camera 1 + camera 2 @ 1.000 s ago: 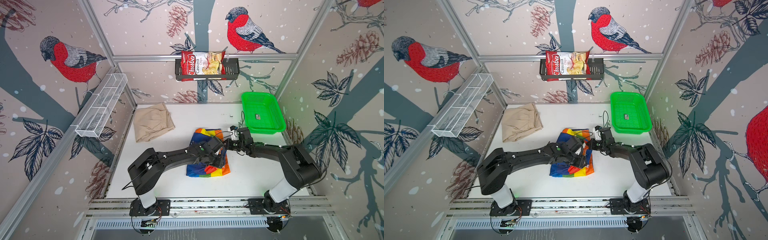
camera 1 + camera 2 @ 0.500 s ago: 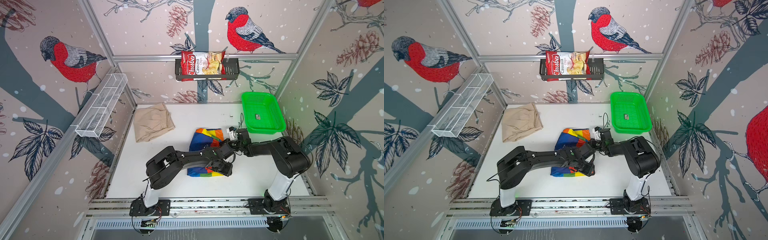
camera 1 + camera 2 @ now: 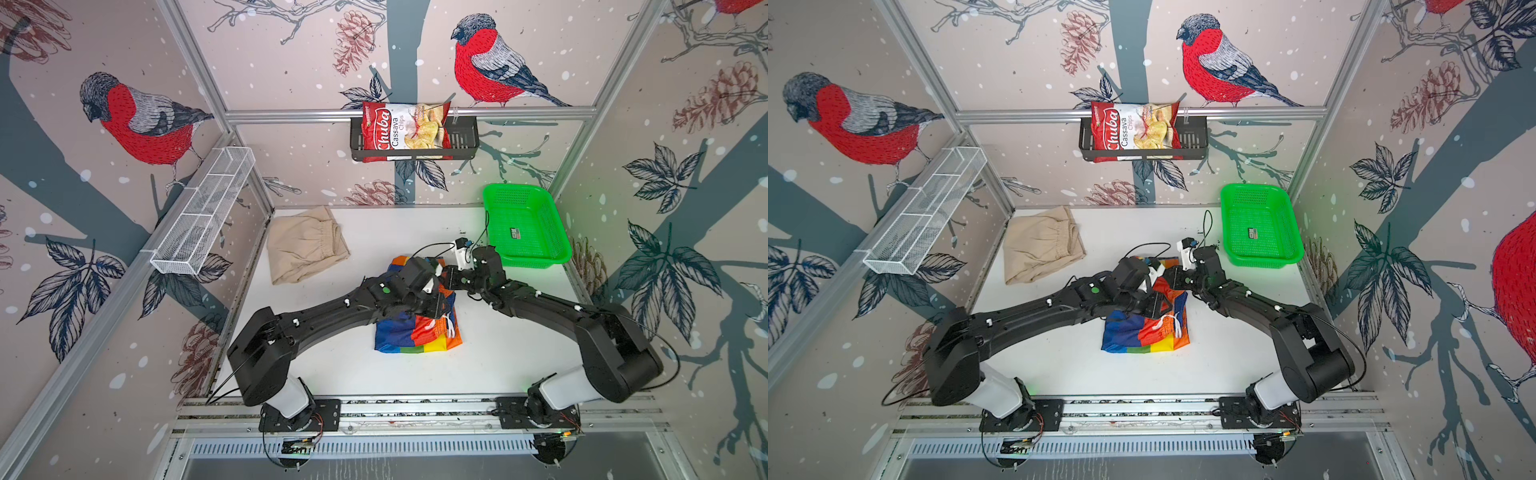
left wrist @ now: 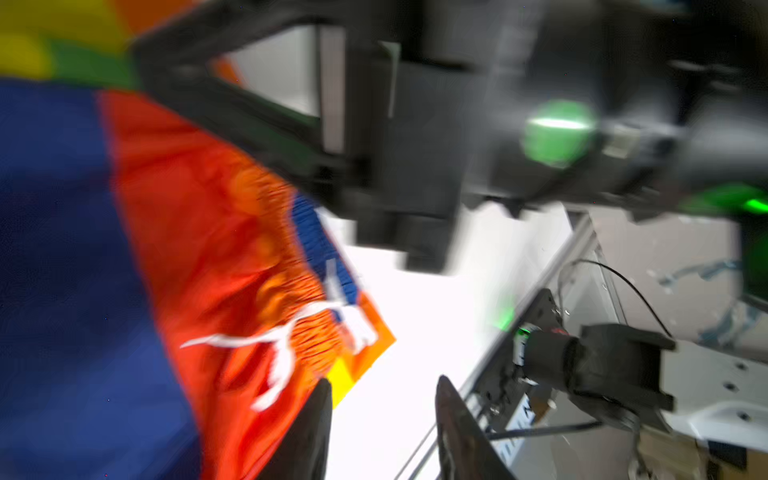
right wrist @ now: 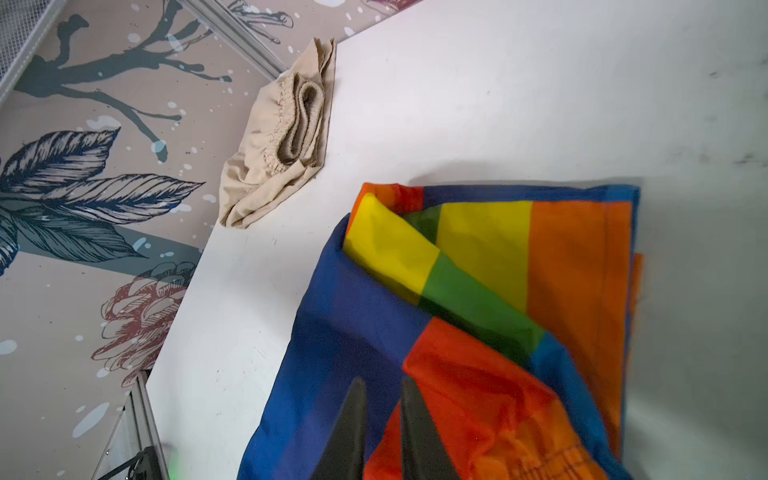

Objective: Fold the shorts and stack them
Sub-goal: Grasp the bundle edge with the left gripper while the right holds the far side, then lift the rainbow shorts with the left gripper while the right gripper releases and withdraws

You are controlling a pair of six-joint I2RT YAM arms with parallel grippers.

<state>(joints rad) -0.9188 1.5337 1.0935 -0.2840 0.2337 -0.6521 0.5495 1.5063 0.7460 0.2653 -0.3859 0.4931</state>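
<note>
Top views both show a "Chuba Cassava Chips" bag [image 3: 405, 129] on the bird-papered wall [image 3: 291, 174] above a white table [image 3: 519, 353]: rainbow shorts [image 3: 415, 338] near the green basket [image 3: 536, 216], beige shorts [image 3: 305, 245] well apart from it; left gripper [image 4: 383, 380] and right gripper [image 5: 383, 380] both parted.

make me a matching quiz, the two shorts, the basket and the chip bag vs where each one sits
Things:
1. beige shorts
2. rainbow shorts
3. green basket
4. chip bag

Places:
A. in the black rack on the back wall
B. back right corner of the table
C. back left corner of the table
D. middle of the table

Pairs: 1-C, 2-D, 3-B, 4-A
</note>
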